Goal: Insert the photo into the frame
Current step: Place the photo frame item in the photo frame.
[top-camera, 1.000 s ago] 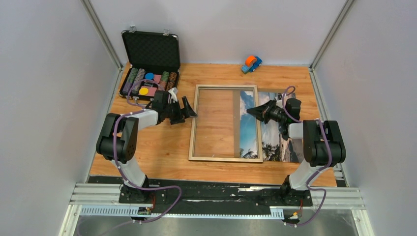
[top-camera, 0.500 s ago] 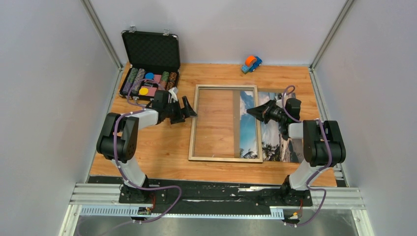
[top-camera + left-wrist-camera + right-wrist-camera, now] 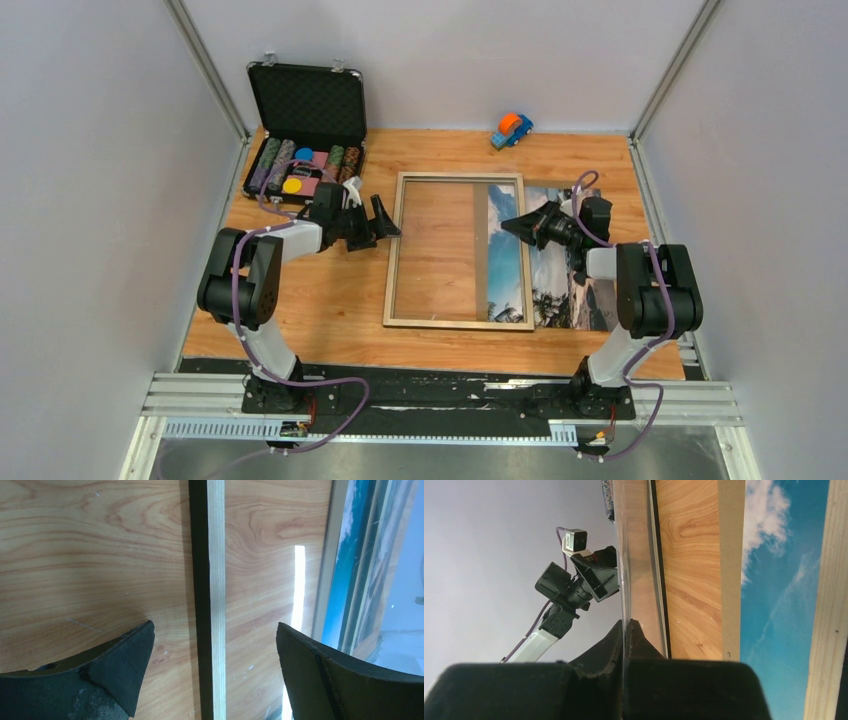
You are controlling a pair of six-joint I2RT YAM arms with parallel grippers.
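Large thin-edged pale wood picture frame point(image 3: 392, 262) lies flat mid-table, light face up, its clear pane held up at the right edge by my right gripper. The glossy beach print, the photo point(image 3: 560, 285), lies flat with its left part under the frame's right side and the rest out on the wooden table point(image 3: 330, 300). My left gripper point(image 3: 388, 220) is spread wide at the frame's left rail, a finger point(image 3: 125, 650) on each side of it in the wrist view. My right gripper point(image 3: 508, 224) has its tips pressed together over the right rail, the pane's edge pinched between them.
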